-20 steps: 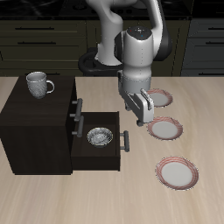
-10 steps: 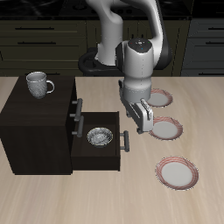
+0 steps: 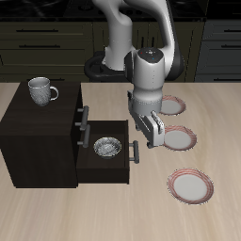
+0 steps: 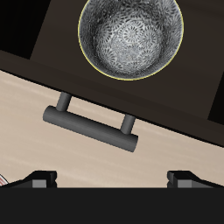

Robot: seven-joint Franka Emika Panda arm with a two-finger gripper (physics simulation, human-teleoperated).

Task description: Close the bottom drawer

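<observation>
1. Centrally, the gripper hangs from the Franka arm above the table, just beside the grey bar handle of the bottom drawer; gripper and handle appear apart, not touching.
2. Bottom drawer: pulled well out of the black-brown cabinet (its interior lies open to view); the upper drawer, with the same kind of handle, sits far less extended above it.
3. Inside the bottom drawer rests a patterned grey bowl, upright, roughly mid-compartment.
4. Wrist view: the handle crosses the frame on a slight slant, mounted on two short posts; beyond it the bowl shows its yellowish rim and mottled inner surface; the drawer's dark front runs between bowl and handle.
5. Gripper state: the two fingertips show at opposite sides of the wrist view with a wide gap between them; the jaws stand apart and hold nothing.
6. On the cabinet top stands a grey mug, upright, its handle toward 3 o'clock.
7. Three pink-rimmed plates lie on the table on the far side of the gripper from the cabinet: one at about 1 o'clock of the gripper, one at 3 o'clock and just beside it, one at about 4 o'clock nearer the table's front edge.
</observation>
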